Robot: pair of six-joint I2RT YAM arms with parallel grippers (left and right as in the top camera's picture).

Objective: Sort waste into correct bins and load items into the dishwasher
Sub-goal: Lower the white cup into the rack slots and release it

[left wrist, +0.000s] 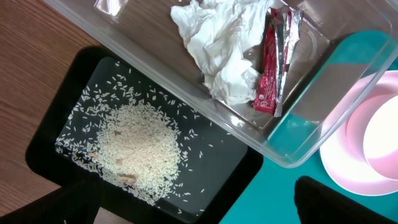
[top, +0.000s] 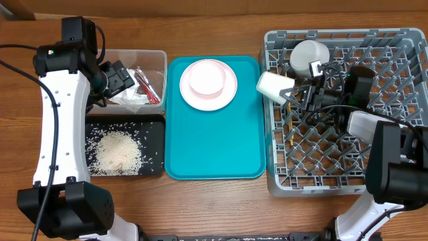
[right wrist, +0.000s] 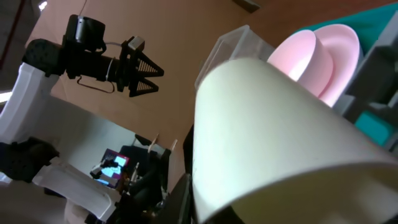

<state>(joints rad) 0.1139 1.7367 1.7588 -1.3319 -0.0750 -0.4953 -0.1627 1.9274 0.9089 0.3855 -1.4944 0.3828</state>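
Cup [top: 273,86] gripped by the right hand [top: 291,92] at the rack's [top: 334,167] left edge; left hand [top: 126,75] hangs wide open over the tub [top: 158,57].

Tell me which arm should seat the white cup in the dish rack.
Right. The right gripper is shut on the white cup at the left edge of the dish rack. The left gripper hangs open and empty over the clear tub, with the teal tray between it and the rack.

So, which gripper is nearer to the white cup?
Right. The right gripper is shut on the white cup; the left gripper hovers open over the clear tub, beyond the teal tray.
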